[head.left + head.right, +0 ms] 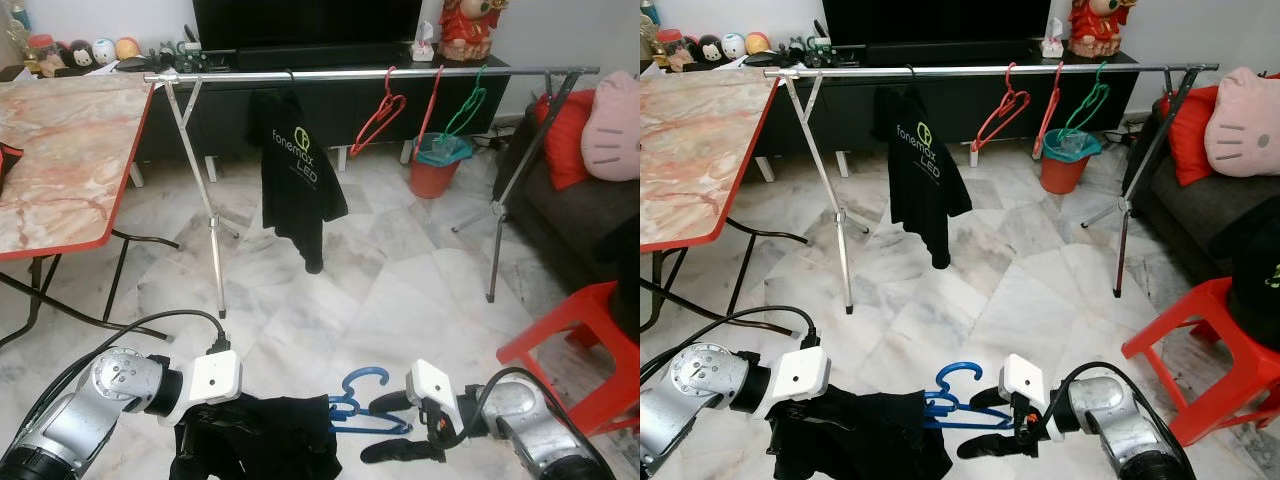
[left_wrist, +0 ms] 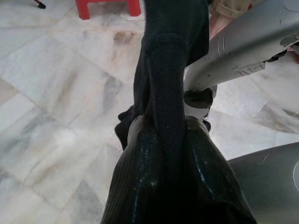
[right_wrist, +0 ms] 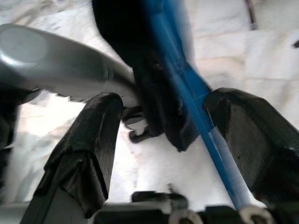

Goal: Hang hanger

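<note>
Black garment (image 1: 260, 435) pinched in your left gripper (image 2: 161, 154); right gripper (image 3: 163, 135) gapes around blue hanger (image 1: 365, 400).
Hanger may slip before reaching the rail (image 1: 370, 73).

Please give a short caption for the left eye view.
The left tool holds a black shirt on a blue hanger before the clothes rail.

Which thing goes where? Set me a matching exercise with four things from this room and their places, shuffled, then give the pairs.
Things:
1 blue hanger
2 logo T-shirt
3 red bucket
4 pink cushion

Places:
a on the sofa
b on the floor behind the rail
c hanging on the rail
d at the bundled black garment

Pairs: 1-d, 2-c, 3-b, 4-a
</note>
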